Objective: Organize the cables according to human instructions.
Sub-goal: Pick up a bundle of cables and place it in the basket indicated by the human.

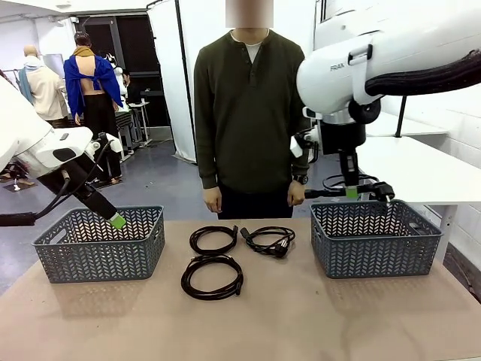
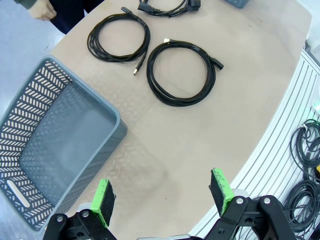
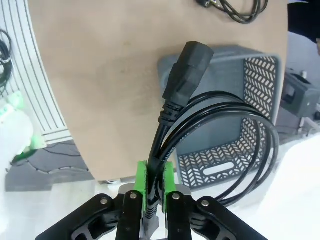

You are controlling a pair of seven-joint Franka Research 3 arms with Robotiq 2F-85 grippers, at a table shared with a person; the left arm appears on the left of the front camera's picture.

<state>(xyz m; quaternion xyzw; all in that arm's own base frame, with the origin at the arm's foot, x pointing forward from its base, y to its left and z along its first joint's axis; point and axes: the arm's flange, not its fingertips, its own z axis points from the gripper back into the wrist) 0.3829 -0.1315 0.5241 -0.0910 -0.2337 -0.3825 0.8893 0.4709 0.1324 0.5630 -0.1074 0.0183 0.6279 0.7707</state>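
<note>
While the right pincer [image 3: 155, 172] is clamped on a coiled cable [image 3: 162, 135] — its chunky plug [image 3: 186, 75] jutting out beyond it, loops hanging over the right basket [image 1: 376, 241] — the left pincer [image 2: 162, 192] stands wide and empty above the worktop [image 2: 200, 135] beside the left basket [image 2: 30, 125]. Between the baskets, well apart from both pincers, lie a nearer coil [image 1: 212, 277], then a left coil [image 1: 213, 239] and a right coil [image 1: 269, 241]; behind stands the person [image 1: 248, 113].

Readable text: one partial brand mark.
Upper right of the front view, small dark letters "FRA…" on the white shell of the right arm [image 1: 331, 83], cut off, probably the maker's name. Centre of the right wrist view, faint pale print along the cable [image 3: 175, 144], too small to read.
</note>
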